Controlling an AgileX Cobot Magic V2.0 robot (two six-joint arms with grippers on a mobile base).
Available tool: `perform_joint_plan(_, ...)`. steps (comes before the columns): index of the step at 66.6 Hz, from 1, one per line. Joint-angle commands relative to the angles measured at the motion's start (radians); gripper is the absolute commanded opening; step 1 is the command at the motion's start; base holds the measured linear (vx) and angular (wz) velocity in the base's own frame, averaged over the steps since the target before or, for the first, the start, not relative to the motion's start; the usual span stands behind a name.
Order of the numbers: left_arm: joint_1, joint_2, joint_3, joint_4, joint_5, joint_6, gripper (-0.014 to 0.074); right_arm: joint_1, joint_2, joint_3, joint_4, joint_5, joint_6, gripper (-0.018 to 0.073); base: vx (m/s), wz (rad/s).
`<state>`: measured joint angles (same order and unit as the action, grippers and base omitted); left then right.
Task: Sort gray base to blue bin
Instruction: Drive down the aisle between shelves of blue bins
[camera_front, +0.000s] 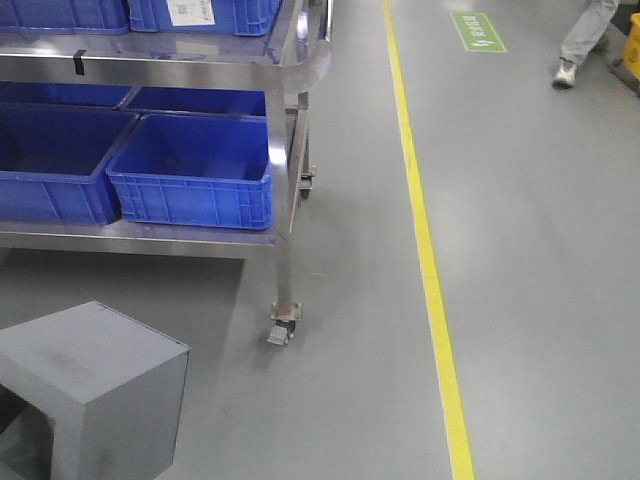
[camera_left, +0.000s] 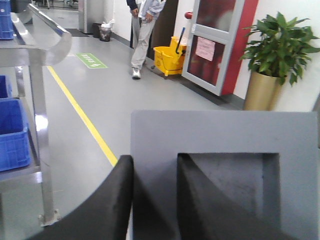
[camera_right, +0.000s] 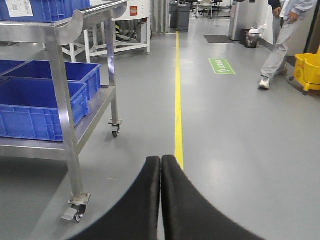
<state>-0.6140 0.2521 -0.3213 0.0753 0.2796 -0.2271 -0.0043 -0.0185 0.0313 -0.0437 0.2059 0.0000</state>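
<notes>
Left gripper (camera_left: 155, 167) reaches forward and level, clamped on the gray base (camera_left: 225, 132): one finger outside its left wall, the other inside the square recess. The recess faces back toward the wrist (block near-cubic, no clear long axis). The base is low at front-left, well apart from the blue bin (camera_front: 190, 195) on the cart (camera_front: 290, 120) lower shelf. Right gripper (camera_right: 161, 165) is pinched closed and empty.

The front camera looked steeply down on the stainless-steel wheeled trolley (camera_front: 290, 150) and the painted yellow floor line (camera_front: 430, 270), which all three views shared. Both wrist cameras sat low, facing along that line, the left one close against the matte gray block (camera_left: 220, 135).
</notes>
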Motion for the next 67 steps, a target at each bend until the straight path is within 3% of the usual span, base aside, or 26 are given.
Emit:
perform_joint_plan(1, -0.006, 0.009, -0.030, -0.009, -0.111, -0.005, -0.0008, -0.002, -0.008, 0.006, -0.009, -0.081, -0.012, -0.0005, 0.37, 0.15)
perform_joint_plan(23, -0.006, 0.009, -0.030, -0.009, -0.111, -0.005, -0.0008, -0.002, -0.008, 0.006, -0.009, -0.081, -0.012, -0.0005, 0.34, 0.46)
perform_joint_plan(67, -0.006, 0.009, -0.030, -0.009, -0.111, -0.005, -0.0008, -0.002, -0.008, 0.006, -0.009, -0.078, -0.012, -0.0005, 0.26, 0.92)
